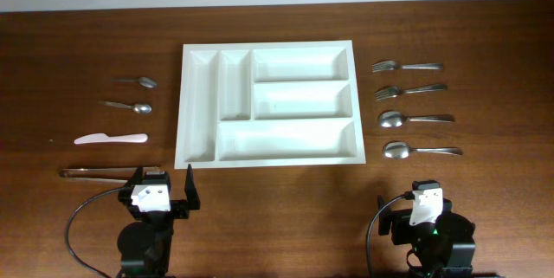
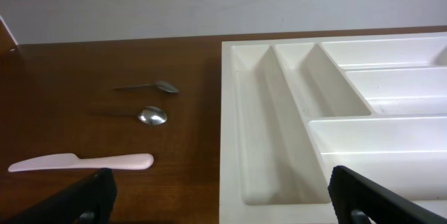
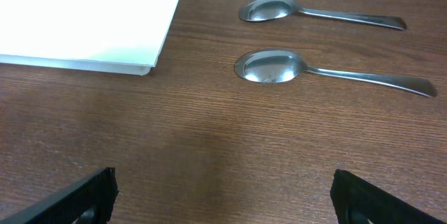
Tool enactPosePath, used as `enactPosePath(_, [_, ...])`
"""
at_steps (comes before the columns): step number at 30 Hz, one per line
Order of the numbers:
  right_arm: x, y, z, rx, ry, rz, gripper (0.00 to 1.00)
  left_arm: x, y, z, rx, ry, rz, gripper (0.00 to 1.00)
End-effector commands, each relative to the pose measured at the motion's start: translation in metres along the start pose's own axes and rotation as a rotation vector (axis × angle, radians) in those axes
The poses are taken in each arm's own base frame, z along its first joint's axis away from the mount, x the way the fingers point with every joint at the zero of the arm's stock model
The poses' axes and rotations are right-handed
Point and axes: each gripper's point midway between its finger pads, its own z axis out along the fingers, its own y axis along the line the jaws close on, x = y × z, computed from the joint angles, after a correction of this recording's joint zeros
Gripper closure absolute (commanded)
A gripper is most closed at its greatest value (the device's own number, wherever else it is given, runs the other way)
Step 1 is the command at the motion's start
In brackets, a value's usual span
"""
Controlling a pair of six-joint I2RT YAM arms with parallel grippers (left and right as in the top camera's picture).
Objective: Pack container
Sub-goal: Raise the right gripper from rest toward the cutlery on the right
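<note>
Empty large white rectangular plastic cutlery tray (image 1: 299,102) at bench (image 1: 493,217) centre. Left pincer (image 1: 164,180) and right pincer (image 3: 222,196), 6 o'clock, gape wide, holding nothing. Hazard: thin steel spoons (image 1: 396,149), 3 o'clock, may slide when pinched flat.

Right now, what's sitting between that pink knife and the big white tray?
Nothing: the stretch of wooden table between the pink knife and the white tray is bare. The left wrist view shows it best, and the overhead view agrees.
</note>
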Motion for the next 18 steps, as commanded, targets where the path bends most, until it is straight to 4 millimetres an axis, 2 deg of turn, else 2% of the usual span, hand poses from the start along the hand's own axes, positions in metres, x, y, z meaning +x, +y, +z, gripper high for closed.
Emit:
enactPosePath(1, [0.003,-0.001,0.002,0.008,0.004,0.005,0.01,0.0,-0.002,-0.001,0.014,-0.002,0.012,0.01])
enactPosePath(9, [0.003,-0.001,0.002,0.009,0.002,0.003,0.01,0.0,-0.002,-0.001,0.014,-0.002,0.012,0.01])
enactPosePath(12, [0.0,-0.01,0.001,0.062,-0.007,-0.001,0.01,0.0,-0.002,-0.001,0.014,-0.002,0.012,0.01])
enactPosePath(15, [-0.01,-0.012,0.001,0.069,-0.05,-0.002,0.01,0.0,-0.002,-0.001,0.014,-0.002,0.012,0.01])
enactPosePath(18, [-0.036,0.007,-0.002,-0.045,-0.155,0.036,0.01,0.0,-0.002,-0.001,0.014,-0.002,0.012,0.01])
